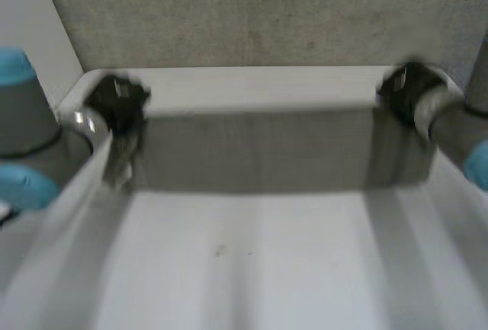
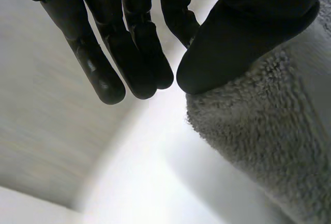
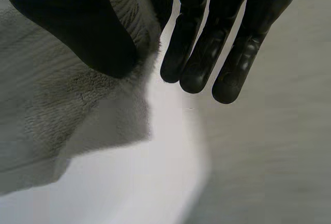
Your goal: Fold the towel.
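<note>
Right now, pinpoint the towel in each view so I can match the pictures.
Head view: towel stretched between left hand and right hand.
Left wrist view: towel under the left hand's thumb, beside its fingers.
Right wrist view: towel pinched between the right hand's thumb and fingers.
Shared landmark: the white table, in all three views.
</note>
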